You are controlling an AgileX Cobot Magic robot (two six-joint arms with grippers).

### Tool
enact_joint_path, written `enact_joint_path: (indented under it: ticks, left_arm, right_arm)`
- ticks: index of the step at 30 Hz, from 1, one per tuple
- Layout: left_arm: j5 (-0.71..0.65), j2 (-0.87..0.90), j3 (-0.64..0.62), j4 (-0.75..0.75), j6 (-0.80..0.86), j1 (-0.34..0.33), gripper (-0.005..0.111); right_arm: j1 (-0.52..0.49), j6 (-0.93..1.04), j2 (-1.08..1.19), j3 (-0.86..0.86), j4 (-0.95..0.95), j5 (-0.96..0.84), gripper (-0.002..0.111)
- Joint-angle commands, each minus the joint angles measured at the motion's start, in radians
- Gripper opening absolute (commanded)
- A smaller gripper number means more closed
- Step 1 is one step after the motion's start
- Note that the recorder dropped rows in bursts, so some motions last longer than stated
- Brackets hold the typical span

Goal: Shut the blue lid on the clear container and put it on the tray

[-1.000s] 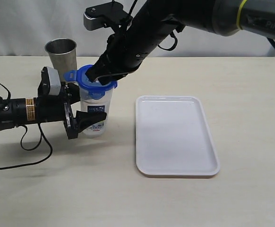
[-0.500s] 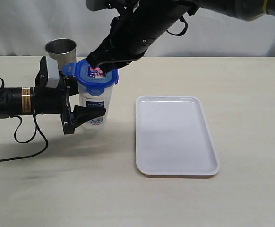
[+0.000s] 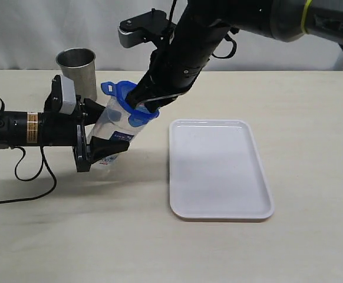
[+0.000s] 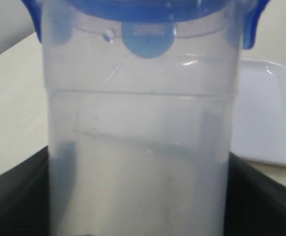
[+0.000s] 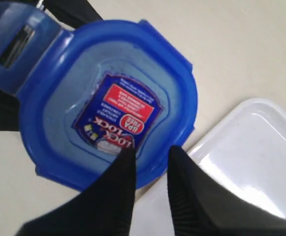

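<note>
The left arm point(image 3: 24, 128) reaches in low and level from the left, the left claw point(image 3: 102, 137) clamped sideways around the container point(image 3: 114, 125), while the right arm point(image 3: 218, 23) slants down from the upper right, the right claw point(image 3: 141, 101) pointing downward, fingers point(image 5: 118, 191) narrowly parted.

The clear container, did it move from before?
Yes. The clear container stood upright before. Now it is tilted, with its top leaning toward the tray and its bottom farther from it.
</note>
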State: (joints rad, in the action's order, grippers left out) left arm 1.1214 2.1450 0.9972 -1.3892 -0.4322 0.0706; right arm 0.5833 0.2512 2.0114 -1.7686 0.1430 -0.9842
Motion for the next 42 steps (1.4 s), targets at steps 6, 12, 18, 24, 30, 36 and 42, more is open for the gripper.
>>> enact_joint_path:
  ticks: [6,12,18,24,30,36,42]
  left_arm:
    - [0.081,-0.015,0.005,0.01,-0.03,0.001,0.0]
    - [0.032,-0.015,0.005,-0.005,-0.036,0.001,0.0]
    - [0.02,-0.015,0.005,-0.007,-0.036,0.001,0.0]
    - [0.02,-0.015,0.005,-0.007,-0.036,0.001,0.0]
    - [0.02,-0.015,0.005,-0.007,-0.036,0.001,0.0]
    - [0.021,-0.015,0.005,-0.014,-0.041,0.001,0.0]
    - [0.026,-0.015,0.005,-0.023,-0.065,0.001,0.0]
  right_arm:
    - [0.0,-0.006,0.043,-0.013,0.009,-0.034,0.023]
    - [0.0,-0.028,0.043,-0.144,0.009,-0.084,0.023]
    - [0.002,-0.088,0.043,-0.268,0.038,-0.107,0.055]
    - [0.011,0.053,0.056,-0.27,0.301,-0.154,0.026]
    - [0.022,-0.003,0.118,-0.256,0.174,-0.204,0.005]
    - [0.022,-0.091,0.145,-0.256,-0.008,-0.213,0.005]
    - [0.022,-0.116,0.166,-0.223,-0.09,-0.216,0.005]
